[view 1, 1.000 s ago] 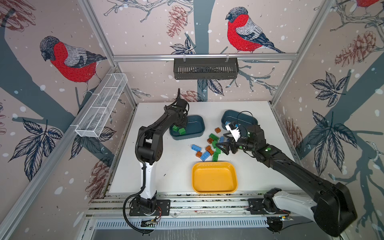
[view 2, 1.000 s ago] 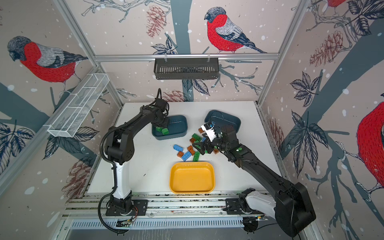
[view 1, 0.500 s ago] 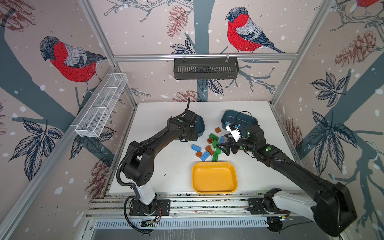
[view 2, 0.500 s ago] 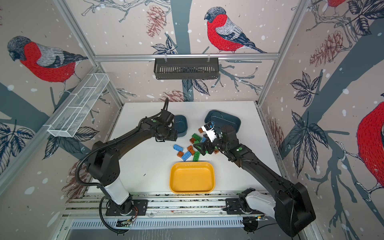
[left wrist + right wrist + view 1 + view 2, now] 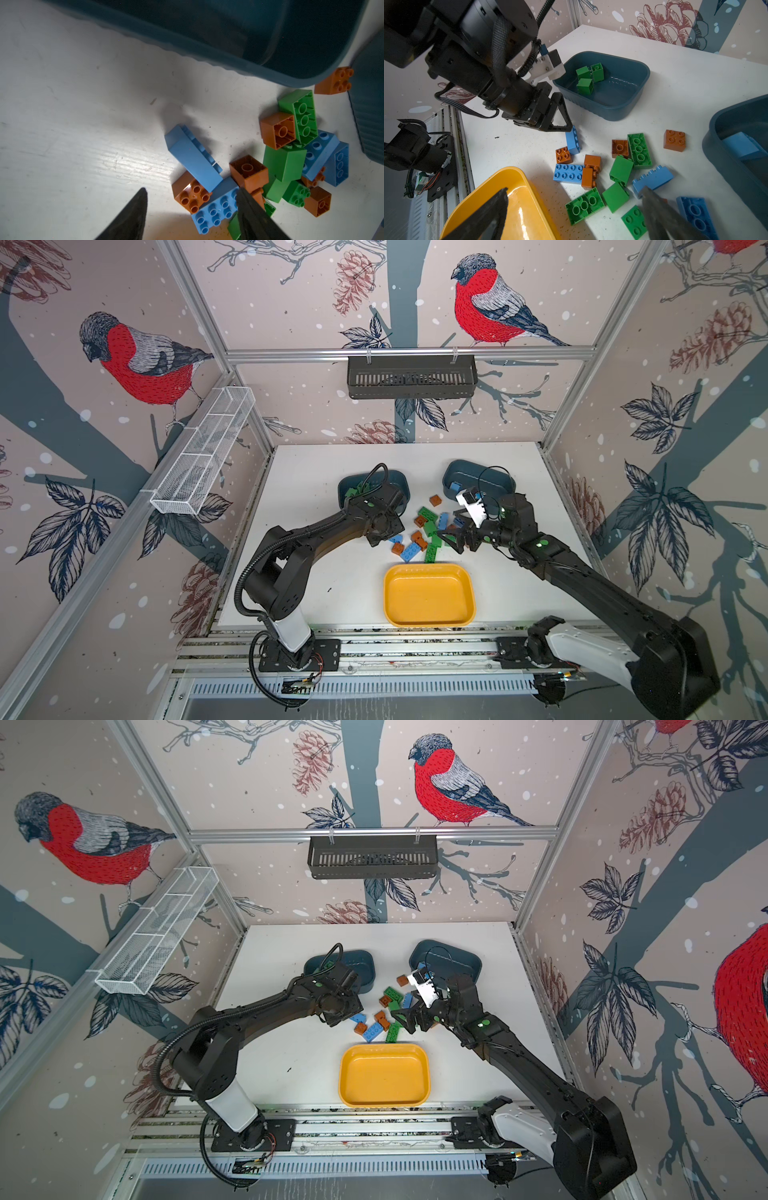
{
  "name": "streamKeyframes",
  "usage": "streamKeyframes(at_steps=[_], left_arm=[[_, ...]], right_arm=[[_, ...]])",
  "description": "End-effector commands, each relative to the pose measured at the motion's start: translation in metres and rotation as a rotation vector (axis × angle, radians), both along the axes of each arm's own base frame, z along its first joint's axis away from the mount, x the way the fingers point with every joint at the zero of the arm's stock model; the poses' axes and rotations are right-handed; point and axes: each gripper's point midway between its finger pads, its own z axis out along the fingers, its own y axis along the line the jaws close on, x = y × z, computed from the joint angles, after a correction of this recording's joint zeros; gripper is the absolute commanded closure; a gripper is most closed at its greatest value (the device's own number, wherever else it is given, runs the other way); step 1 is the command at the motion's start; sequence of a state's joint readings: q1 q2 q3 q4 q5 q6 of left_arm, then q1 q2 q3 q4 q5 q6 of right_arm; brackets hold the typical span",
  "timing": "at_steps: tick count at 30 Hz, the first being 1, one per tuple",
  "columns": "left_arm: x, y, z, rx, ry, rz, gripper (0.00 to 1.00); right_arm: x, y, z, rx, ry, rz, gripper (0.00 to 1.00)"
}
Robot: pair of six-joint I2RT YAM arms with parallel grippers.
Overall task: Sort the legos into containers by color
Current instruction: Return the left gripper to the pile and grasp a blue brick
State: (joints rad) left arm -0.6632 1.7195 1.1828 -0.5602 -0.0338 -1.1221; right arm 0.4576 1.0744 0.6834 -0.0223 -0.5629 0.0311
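Observation:
Green, blue and brown legos (image 5: 424, 531) lie heaped mid-table between two teal tubs and the yellow tray (image 5: 428, 593), which holds nothing. The left tub (image 5: 374, 485) holds green bricks (image 5: 586, 78); the right tub (image 5: 478, 481) holds a blue brick (image 5: 741, 145). My left gripper (image 5: 191, 189) hangs open at the heap's left edge, over a brown square brick (image 5: 192, 196) and a blue oblong one (image 5: 216, 209), gripping nothing. My right gripper (image 5: 574, 189) stands wide open over the heap's right front, above an upturned green brick (image 5: 584, 205).
A black slotted basket (image 5: 411, 377) hangs on the back wall and a white wire rack (image 5: 203, 456) on the left wall. The white table (image 5: 311, 497) is fenced by wall panels; the arms' mounting rail (image 5: 374, 647) runs along its front edge.
My left arm has swung from over the left tub forward to the heap's left edge. The right arm has stayed put, jaws still wide.

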Motion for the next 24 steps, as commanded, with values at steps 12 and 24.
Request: streamKeyframes(at_steps=[12, 24], left_arm=[[0.013, -0.010, -0.034, 0.009, 0.059, 0.195, 0.40], [0.026, -0.020, -0.051, 0.007, 0.062, 0.221, 0.52]], right_arm=[[0.000, -0.009, 0.003, 0.019, -0.003, -0.033, 0.01], [-0.001, -0.011, 0.004, 0.031, -0.006, -0.038, 0.01]])
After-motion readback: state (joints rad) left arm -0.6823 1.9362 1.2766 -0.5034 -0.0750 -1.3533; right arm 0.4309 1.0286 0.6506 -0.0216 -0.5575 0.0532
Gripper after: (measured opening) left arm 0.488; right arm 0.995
